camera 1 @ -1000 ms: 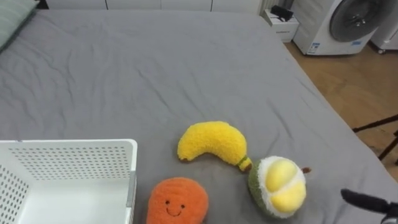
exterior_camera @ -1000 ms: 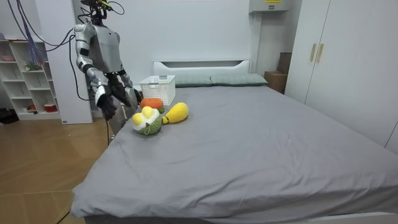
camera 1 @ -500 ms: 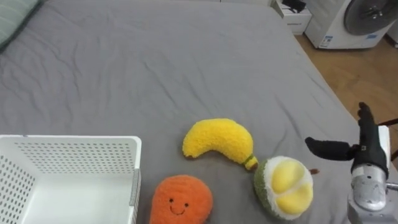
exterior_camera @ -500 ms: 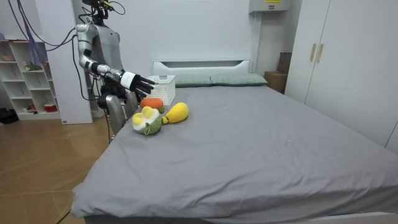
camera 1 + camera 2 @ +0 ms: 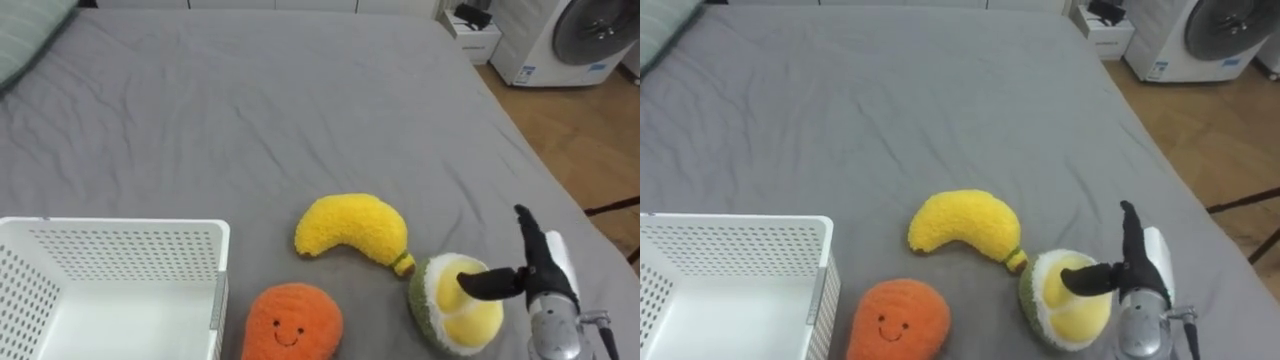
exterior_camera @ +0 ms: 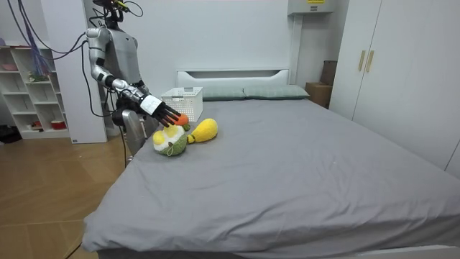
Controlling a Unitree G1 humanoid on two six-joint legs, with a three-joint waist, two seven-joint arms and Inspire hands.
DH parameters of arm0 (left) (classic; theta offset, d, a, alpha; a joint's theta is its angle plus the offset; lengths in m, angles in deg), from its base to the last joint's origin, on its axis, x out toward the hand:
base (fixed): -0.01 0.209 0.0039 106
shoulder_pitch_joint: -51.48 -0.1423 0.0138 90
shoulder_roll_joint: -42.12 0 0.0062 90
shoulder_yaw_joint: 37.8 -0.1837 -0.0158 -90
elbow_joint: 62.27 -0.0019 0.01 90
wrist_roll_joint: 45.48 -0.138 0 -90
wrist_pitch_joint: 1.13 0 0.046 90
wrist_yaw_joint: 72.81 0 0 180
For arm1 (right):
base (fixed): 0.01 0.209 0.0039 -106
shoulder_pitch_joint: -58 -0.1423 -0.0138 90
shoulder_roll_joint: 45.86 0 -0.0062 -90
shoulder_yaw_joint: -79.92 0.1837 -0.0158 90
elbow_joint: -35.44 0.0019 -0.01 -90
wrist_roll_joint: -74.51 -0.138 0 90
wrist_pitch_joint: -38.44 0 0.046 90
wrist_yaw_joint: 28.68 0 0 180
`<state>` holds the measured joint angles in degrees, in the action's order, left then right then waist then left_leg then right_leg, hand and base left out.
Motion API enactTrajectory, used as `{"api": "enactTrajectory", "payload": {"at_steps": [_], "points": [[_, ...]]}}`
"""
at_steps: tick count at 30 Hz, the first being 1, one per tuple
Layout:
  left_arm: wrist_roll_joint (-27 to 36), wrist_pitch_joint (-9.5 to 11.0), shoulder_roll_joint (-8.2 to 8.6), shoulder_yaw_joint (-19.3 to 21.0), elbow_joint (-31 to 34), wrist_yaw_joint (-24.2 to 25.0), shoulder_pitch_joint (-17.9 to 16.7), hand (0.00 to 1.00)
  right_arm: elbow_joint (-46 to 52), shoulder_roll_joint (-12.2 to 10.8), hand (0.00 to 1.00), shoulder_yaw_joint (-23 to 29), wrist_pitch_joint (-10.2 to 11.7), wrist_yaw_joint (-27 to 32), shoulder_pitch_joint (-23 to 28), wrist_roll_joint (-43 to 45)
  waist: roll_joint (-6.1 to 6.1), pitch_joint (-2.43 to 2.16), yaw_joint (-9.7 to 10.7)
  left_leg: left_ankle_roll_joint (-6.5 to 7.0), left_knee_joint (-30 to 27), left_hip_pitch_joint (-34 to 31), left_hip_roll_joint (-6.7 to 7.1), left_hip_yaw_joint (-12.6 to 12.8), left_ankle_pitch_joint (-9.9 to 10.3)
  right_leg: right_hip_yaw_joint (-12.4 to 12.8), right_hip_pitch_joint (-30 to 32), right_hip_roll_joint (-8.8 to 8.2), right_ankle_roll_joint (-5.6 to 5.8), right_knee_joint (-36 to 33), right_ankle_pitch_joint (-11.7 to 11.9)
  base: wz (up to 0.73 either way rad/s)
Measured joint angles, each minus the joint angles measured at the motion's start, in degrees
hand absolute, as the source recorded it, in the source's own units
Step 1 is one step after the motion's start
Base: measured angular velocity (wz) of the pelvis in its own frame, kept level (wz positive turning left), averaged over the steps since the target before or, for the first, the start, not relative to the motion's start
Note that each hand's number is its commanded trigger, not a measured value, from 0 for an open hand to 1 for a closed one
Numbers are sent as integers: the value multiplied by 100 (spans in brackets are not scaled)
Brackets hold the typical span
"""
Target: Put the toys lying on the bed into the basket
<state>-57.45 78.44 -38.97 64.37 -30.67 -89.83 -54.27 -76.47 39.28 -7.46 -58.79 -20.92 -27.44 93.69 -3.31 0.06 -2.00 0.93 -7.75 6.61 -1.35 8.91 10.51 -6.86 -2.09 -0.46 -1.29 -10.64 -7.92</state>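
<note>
Seemingly under robot hand (image 5: pixel 546 284): durian plush (image 5: pixel 436 306)

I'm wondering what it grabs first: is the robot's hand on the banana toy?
No, the right hand is open over the green-and-yellow plush fruit, apart from the banana toy.

Grey bed (image 6: pixel 302 165) set against white wall (image 6: pixel 230 32), wooden floor (image 6: pixel 43 187) laid beside it, wardrobe (image 6: pixel 402 72) at room view's right, shelves (image 6: pixel 29 93) at its left.

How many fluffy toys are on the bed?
3. The yellow banana lies in the middle, the orange toy with a face beside the white basket, the green-and-yellow fruit toy by the right hand. More could hide in the basket.
</note>
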Motion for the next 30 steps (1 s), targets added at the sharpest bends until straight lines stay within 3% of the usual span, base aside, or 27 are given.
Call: {"api": "enactTrajectory", "payload": {"at_steps": [9,12,21,26,27,28,29,30], "points": [[3,-65,2,-4,148,-29,-3,0,-211,0,0,-148,-42,-477,-8,233,-31,-10,-16,1,3,-13,17,-121,0,-113,-2,-23,4,10,-22,6],[5,-64,6,-10,203,-33,3,0,-485,0,0,-159,-48,-604,-4,230,-43,-5,-106,0,4,-13,17,-124,0,-114,2,-22,3,11,-30,2],[9,-44,12,-67,278,-134,2,0,-940,-1,0,-263,-29,-520,-10,231,-19,10,-270,1,1,-5,20,-129,1,-116,-13,-26,2,26,-29,0],[9,13,12,-112,239,-158,5,0,-1309,-15,0,-293,102,-324,-85,292,-7,9,-286,1,2,-1,20,-158,1,-151,-82,-24,4,78,-24,4],[9,25,11,-116,230,-158,6,0,-1395,-15,5,-291,121,-262,-83,298,-5,9,-270,0,5,-2,21,-197,2,-213,-113,-31,7,99,-21,18],[9,49,14,-123,224,-154,12,0,-1450,-15,44,-270,148,-204,-86,295,-4,9,-270,0,4,-5,22,-224,1,-262,-129,-36,7,100,-22,16],[10,62,15,-123,211,-154,15,0,-1515,-15,72,-266,180,-155,-101,290,-3,10,-274,0,4,-4,21,-229,1,-267,-143,-37,7,102,-21,12],[19,100,15,-125,164,-155,31,0,-1734,-14,80,-266,247,-45,-150,226,0,9,-288,-1,5,4,22,-250,1,-281,-192,-37,7,112,-22,11]]}}
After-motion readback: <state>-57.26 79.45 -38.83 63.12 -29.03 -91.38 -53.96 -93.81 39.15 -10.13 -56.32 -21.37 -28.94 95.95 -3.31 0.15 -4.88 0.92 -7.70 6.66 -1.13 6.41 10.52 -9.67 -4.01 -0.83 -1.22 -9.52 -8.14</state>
